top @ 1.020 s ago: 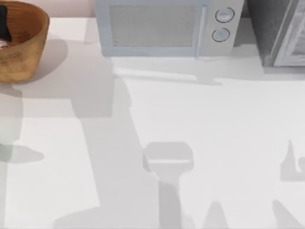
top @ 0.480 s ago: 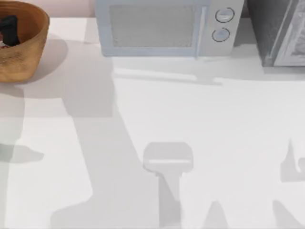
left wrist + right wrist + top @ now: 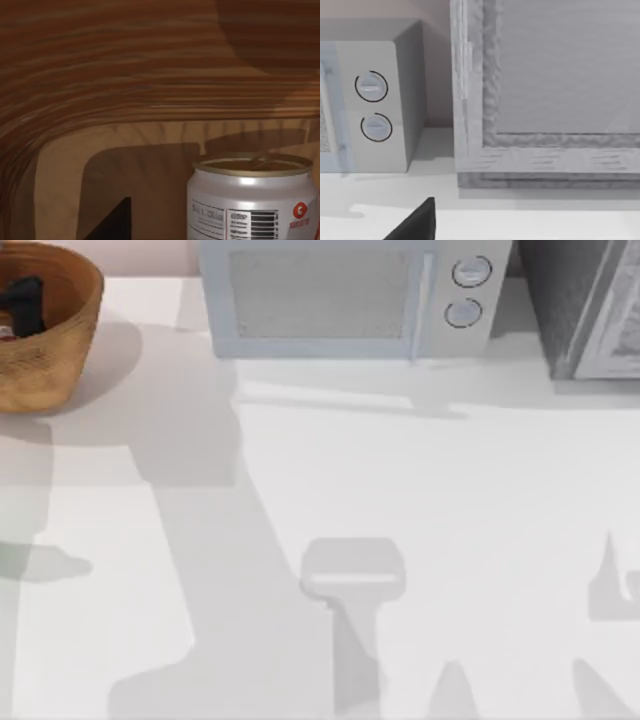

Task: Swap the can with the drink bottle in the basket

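Table (image 3: 420, 540), one, white and bare across the middle, crossed by soft grey shadows; pale pink wall along the far edge. Grey framed cabinet (image 3: 585, 310), one, fills the far right corner and sits just beside the microwave. Microwave (image 3: 340, 295), one, pale, stands at the far centre with two round dials (image 3: 371, 86) stacked on its right end. Basket (image 3: 70, 335), one, woven and tan, sits at the far left corner, well apart from the microwave. Hangs inside it, dark against the weave: left gripper (image 3: 22, 305), down among the ribbed orange-brown walls. Can (image 3: 252, 200), one, stands upright on the basket floor, close before the left wrist camera, white with red lettering and a dull gold top. Cannot tell how wide either gripper stands. Right gripper's dark edge (image 3: 417, 222) hovers over the table's right side, facing the dials and the cabinet.
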`<move>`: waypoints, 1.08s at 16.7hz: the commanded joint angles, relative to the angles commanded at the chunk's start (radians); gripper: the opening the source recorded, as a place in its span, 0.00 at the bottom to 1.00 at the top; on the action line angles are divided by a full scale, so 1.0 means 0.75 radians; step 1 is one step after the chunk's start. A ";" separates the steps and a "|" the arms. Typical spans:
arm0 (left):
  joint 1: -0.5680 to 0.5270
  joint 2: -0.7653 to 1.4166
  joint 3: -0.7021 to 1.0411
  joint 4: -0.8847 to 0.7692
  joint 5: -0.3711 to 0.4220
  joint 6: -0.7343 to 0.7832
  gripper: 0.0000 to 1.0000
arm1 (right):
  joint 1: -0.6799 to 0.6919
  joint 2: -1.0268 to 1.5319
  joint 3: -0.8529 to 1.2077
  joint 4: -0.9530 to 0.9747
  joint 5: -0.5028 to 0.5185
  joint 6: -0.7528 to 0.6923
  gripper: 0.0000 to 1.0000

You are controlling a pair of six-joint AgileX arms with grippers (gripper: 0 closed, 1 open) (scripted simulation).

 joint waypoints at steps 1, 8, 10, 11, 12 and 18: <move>0.000 0.000 0.000 0.000 0.000 0.000 0.92 | 0.000 0.000 0.000 0.000 0.000 0.000 1.00; 0.000 0.000 0.000 0.000 0.000 0.000 0.40 | 0.000 0.000 0.000 0.000 0.000 0.000 1.00; 0.000 0.000 0.000 0.000 0.000 0.000 0.25 | 0.000 0.000 0.000 0.000 0.000 0.000 1.00; 0.000 0.000 0.000 0.000 0.000 0.000 0.17 | 0.000 0.000 0.000 0.000 0.000 0.000 1.00; 0.000 0.000 0.000 0.000 0.000 0.000 0.10 | 0.000 0.000 0.000 0.000 0.000 0.000 1.00; 0.000 0.000 0.000 0.000 0.000 0.000 0.00 | 0.000 0.000 0.000 0.000 0.000 0.000 1.00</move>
